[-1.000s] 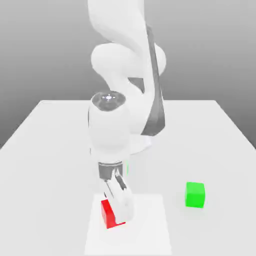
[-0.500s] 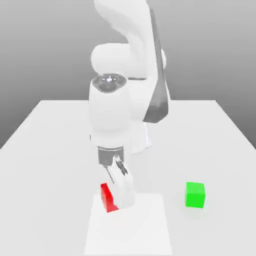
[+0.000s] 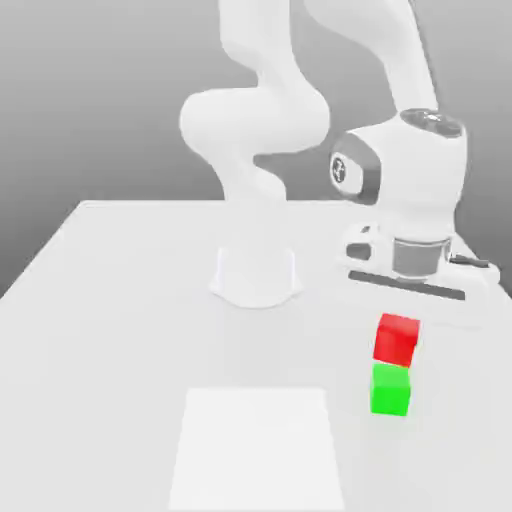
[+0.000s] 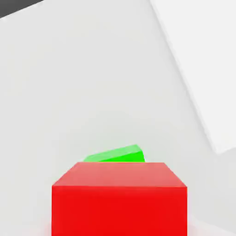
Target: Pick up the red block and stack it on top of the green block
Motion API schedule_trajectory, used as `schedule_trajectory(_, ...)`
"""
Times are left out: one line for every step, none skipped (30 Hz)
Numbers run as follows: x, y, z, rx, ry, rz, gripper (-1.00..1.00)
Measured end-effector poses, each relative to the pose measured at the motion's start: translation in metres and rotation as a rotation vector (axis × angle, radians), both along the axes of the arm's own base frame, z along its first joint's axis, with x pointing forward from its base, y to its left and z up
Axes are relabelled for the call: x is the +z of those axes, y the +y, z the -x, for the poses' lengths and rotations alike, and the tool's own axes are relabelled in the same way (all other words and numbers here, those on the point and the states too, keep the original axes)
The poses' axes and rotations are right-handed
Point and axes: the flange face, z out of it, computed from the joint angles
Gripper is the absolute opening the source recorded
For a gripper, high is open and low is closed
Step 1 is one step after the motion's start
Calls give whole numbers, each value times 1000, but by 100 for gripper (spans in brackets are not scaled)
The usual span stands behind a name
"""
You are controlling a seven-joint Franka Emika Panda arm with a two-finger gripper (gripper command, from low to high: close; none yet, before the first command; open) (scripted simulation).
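Red block [image 3: 397, 339]: directly above the green block [image 3: 390, 390], touching or just clear of its top. Tool [image 3: 405, 300]: above the red block, closed on it. Green block: on white surface [image 3: 120, 330].

Apart from a round badge with an F-like mark on the white arm, no text, label, brand, number or sign can be read anywhere. The faces of the red block [image 3: 397, 339] and the green block [image 3: 390, 390] are plain, and no lettering is borne by the rest of the white arm [image 3: 400, 180] or the table [image 3: 120, 330].
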Motion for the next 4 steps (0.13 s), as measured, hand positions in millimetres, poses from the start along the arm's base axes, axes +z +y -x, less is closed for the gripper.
schedule_trajectory(-9,-1,1,-1,1,-1,-100)
schedule_trajectory(-16,0,2,1,2,-2,100)
schedule_trajectory(-16,0,2,1,2,-2,100)
schedule_trajectory(-16,0,2,1,2,-2,100)
